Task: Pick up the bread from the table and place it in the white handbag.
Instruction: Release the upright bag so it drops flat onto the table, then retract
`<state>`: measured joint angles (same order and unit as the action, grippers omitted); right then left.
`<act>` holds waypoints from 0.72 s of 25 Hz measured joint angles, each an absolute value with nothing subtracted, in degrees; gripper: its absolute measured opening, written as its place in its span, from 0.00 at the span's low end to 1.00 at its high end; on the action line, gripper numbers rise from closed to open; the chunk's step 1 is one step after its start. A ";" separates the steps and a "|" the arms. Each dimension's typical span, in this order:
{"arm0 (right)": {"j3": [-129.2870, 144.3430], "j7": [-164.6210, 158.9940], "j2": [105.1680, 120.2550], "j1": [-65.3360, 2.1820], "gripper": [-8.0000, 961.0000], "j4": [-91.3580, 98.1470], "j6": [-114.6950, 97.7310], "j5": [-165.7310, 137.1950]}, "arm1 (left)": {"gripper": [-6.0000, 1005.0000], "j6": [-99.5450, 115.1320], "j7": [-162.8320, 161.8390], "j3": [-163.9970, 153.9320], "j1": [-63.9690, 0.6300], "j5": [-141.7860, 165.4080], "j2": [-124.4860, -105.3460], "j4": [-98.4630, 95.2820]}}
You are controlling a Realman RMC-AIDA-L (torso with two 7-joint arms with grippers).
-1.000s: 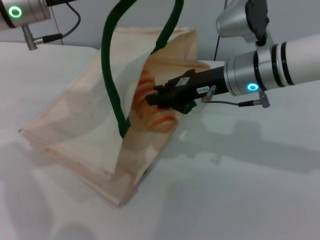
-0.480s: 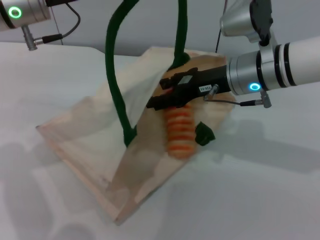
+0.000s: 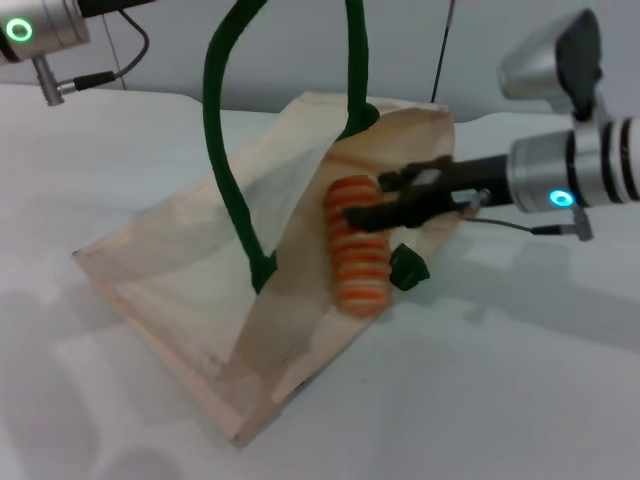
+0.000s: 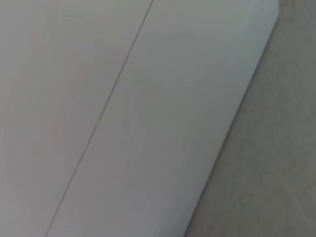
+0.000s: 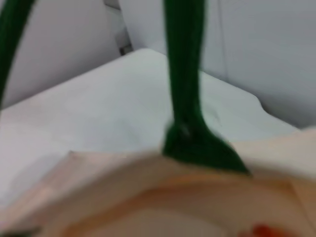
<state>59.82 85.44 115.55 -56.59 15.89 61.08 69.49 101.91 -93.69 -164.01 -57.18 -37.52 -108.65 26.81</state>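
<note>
The white handbag (image 3: 180, 275) lies tilted on the table (image 3: 500, 400), its mouth held up by the dark green rope handles (image 3: 222, 150), which run up out of the head view. The bread (image 3: 358, 248), orange with cream stripes, rests in the bag's mouth on the lower panel. My right gripper (image 3: 368, 203) is open; its dark fingertips (image 3: 358, 216) lie over the bread's upper end. The right wrist view shows a handle (image 5: 185, 74), the bag's rim (image 5: 148, 173) and a sliver of orange bread (image 5: 260, 230). My left arm (image 3: 40, 30) is at the top left; its gripper is out of view.
A small green tab (image 3: 407, 268) of the bag lies at the edge of the lower panel beside the bread. Cables hang from both arms' wrists. The left wrist view shows only a pale wall (image 4: 123, 123). Bare white tabletop spreads in front and to the right of the bag.
The right gripper carried the bread into the bag's mouth, let go and has pulled back to the right. The bread stays where it was set. The bag has shifted and its mouth stands wider.
</note>
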 joint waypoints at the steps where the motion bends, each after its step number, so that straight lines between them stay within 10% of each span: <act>1: 59.93 85.51 115.52 -55.37 0.92 16.74 61.22 68.97 | 0.06 101.84 -93.69 -164.01 -57.09 -37.55 -108.64 26.81; 18: 51.51 85.53 114.10 -41.79 0.90 28.50 61.41 68.66 | 0.06 98.00 -94.14 -164.01 -55.73 -37.62 -108.52 26.90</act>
<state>51.51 85.53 114.10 -41.79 28.50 61.41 68.66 98.00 -94.14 -164.01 -55.73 -37.62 -108.52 26.90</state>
